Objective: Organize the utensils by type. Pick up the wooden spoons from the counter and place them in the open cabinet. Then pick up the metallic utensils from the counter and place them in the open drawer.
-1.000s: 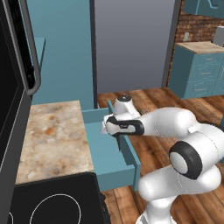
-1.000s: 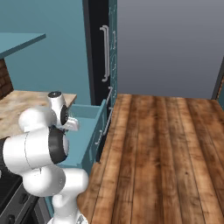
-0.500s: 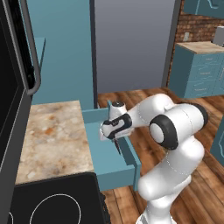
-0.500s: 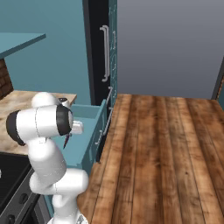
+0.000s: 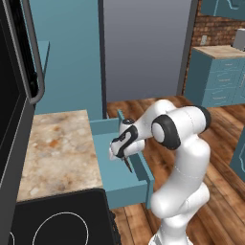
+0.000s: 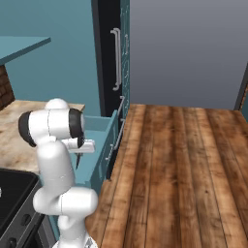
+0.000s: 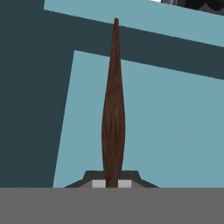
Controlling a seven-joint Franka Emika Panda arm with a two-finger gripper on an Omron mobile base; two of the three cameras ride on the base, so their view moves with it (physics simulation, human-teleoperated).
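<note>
One dark-handled utensil (image 7: 113,113) pinched in hand (image 7: 112,183), one open drawer (image 5: 125,178)

A dark brown handle (image 7: 113,118) shows against the plain teal drawer (image 5: 125,182), beside the beige, rust-patched counter (image 5: 60,148).

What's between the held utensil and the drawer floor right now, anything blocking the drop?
Nothing visible. The gripper is shut on the dark-handled utensil, which hangs point-down over the open drawer. In the hand view, the plain teal drawer floor lies behind the handle's lower part, with nothing lying there. One drawer wall runs across behind the handle's tip, another sits off to the left.
</note>
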